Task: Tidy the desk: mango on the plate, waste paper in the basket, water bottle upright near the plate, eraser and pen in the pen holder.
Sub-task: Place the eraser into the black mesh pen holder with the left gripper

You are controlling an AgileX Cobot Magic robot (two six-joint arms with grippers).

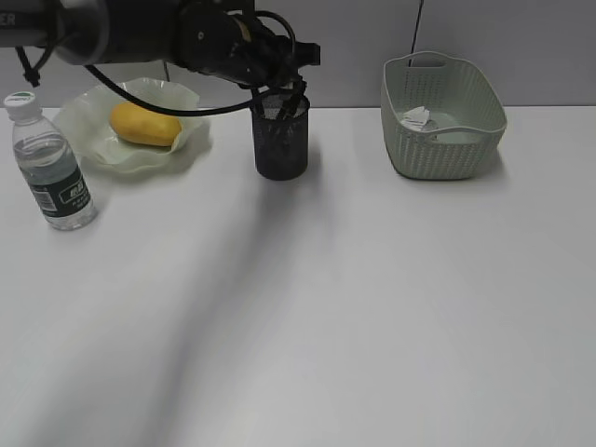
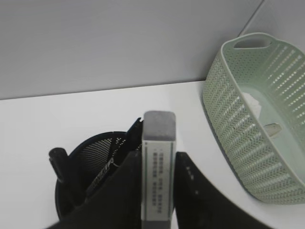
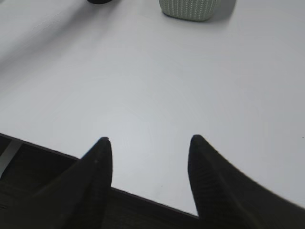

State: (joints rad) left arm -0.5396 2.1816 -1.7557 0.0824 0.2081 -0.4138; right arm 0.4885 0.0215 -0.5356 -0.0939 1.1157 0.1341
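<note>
Five task items stand on the white worktop (image 1: 307,317), placed relative to the pen holder (image 1: 280,140). Far left of it, the water bottle (image 1: 51,168) stands upright; nearer left, the plate (image 1: 98,130) carries the mango (image 1: 144,125). Directly above the holder, the left gripper (image 2: 159,181) has its jaws clamped on the eraser (image 2: 158,162); a pen (image 2: 66,171) leans inside. Right of the holder, the basket (image 1: 442,140) contains the waste paper (image 1: 416,117). The right gripper (image 3: 150,152), well apart near the worktop's front edge, holds its jaws apart, gripping nothing.
</note>
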